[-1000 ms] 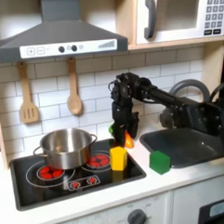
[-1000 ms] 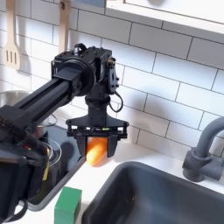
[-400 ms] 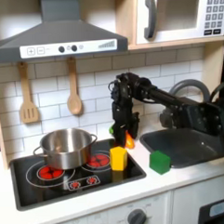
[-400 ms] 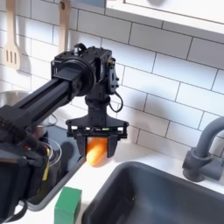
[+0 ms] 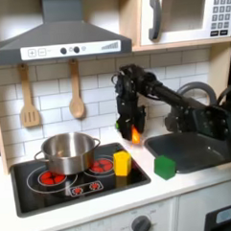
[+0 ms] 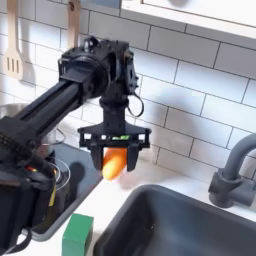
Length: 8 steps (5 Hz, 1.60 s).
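Currently | black robot gripper [image 6: 116,147] clenched on small orange plastic carrot [image 6: 115,163], carried clear above white counter | carrot hung at 12 o'clock from green cube [image 5: 164,167], at 2 o'clock from yellow block [image 5: 121,162] | judgement: keep squeeze steady, travel level, avoid grey sink [image 5: 187,152] rim.
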Available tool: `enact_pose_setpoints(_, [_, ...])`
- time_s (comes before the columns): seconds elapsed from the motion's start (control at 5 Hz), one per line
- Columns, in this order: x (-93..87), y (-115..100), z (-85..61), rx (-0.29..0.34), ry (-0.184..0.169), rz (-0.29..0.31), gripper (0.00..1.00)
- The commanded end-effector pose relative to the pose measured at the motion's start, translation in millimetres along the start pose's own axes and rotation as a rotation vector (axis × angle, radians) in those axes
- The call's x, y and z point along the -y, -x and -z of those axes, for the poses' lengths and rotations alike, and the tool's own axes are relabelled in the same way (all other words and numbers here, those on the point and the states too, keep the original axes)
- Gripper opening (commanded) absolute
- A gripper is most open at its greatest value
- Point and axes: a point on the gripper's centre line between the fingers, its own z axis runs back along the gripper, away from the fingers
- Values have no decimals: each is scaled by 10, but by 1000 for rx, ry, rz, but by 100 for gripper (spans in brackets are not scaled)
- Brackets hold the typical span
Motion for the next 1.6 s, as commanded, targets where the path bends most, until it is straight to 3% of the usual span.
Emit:
enact_pose_setpoints(0.0, [-42,42,-153,-21,0,2,0])
enact_pose_setpoints(0.4, [-331,17,-274,-43,-25,-36,0])
enact_pose_setpoints(0.8, [-442,24,-291,-65,-28,-34,0])
enact_pose_setpoints(1.0, [-533,12,-351,-66,-14,-48,0])
enact_pose_setpoints(1.4, [-708,32,-491,-26,-24,-38,0])
